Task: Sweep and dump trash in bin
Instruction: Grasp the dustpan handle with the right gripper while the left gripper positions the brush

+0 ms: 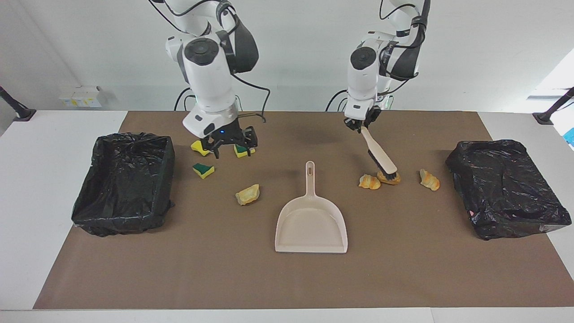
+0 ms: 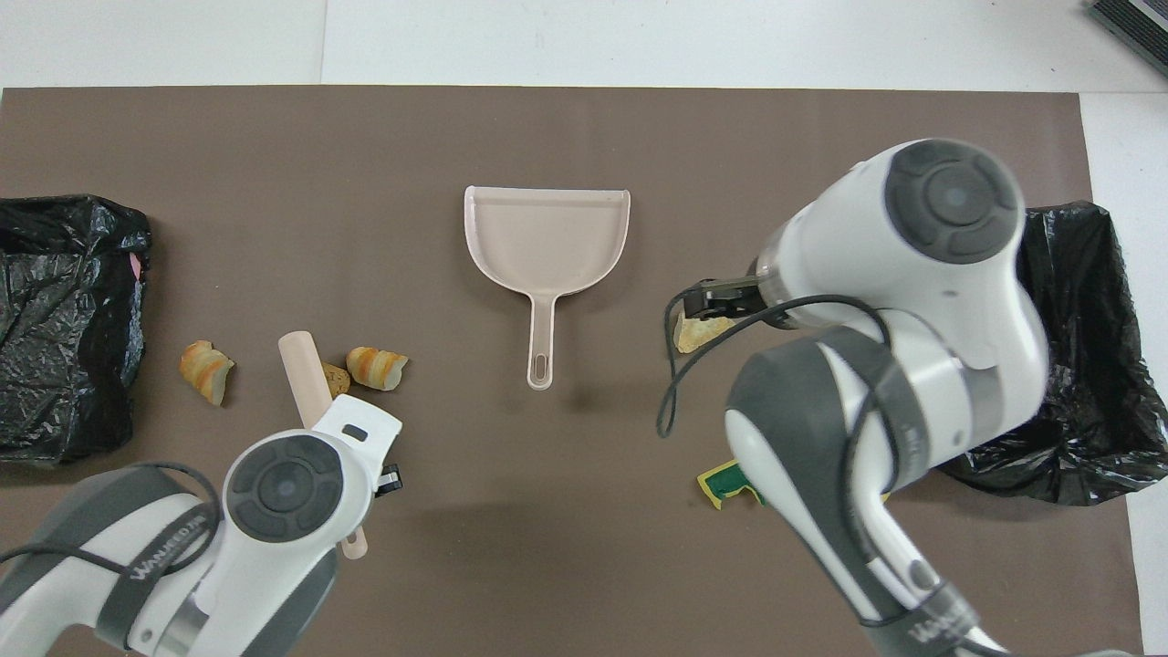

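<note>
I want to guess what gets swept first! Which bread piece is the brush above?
The middle bread lump of the three near the left arm's end: the brush bristles hover above it, while its neighbours lie beside it.

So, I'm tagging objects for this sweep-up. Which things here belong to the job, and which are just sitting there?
In the job:
- brush, held by the left gripper
- dustpan
- bread lumps
- sponge pieces
- two lined bins
- right gripper, open above the lone bread lump

Just there:
- brown mat
- small boxes by the wall

Facing cam sits high across the tabletop (image 1: 27, 188) looking at both arm bases; overhead cam looks steeply down from the robots' end, half a turn round, both sharing the brown mat (image 1: 224, 269) and dustpan (image 1: 311, 226).
</note>
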`<move>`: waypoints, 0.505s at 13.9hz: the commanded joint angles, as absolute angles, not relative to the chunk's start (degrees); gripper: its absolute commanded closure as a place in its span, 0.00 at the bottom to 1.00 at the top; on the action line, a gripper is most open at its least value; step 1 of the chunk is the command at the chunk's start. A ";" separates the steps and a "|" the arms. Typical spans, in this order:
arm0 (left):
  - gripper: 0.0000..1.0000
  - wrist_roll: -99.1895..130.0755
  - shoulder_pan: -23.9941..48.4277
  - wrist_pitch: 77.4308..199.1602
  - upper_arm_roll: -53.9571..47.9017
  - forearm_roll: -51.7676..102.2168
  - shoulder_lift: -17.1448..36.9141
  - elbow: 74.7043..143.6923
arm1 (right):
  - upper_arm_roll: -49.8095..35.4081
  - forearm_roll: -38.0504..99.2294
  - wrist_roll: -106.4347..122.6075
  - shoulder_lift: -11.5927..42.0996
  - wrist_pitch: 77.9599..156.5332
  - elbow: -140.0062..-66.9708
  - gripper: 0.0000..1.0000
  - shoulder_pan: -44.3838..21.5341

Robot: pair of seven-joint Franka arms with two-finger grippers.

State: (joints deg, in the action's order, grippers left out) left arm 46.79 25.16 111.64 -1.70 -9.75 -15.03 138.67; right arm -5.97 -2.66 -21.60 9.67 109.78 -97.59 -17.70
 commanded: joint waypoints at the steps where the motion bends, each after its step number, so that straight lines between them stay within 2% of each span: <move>1: 1.00 40.45 16.65 111.00 -2.55 -13.69 -14.33 138.16 | -5.71 -10.43 -26.36 13.08 112.15 -95.55 0.00 -23.70; 3: 1.00 35.79 11.10 112.67 -2.55 -15.90 -13.98 138.16 | -5.71 -10.37 -32.04 16.95 115.64 -92.21 0.00 -25.66; 7: 1.00 22.29 2.13 113.64 -2.46 -16.26 -13.36 138.60 | -5.80 -9.85 -39.09 24.24 125.75 -91.32 0.00 -30.57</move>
State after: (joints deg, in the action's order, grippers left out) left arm 28.09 5.57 112.94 -1.72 -15.30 -13.53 138.67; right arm -5.95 -9.31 -35.80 20.11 122.88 -93.78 -28.40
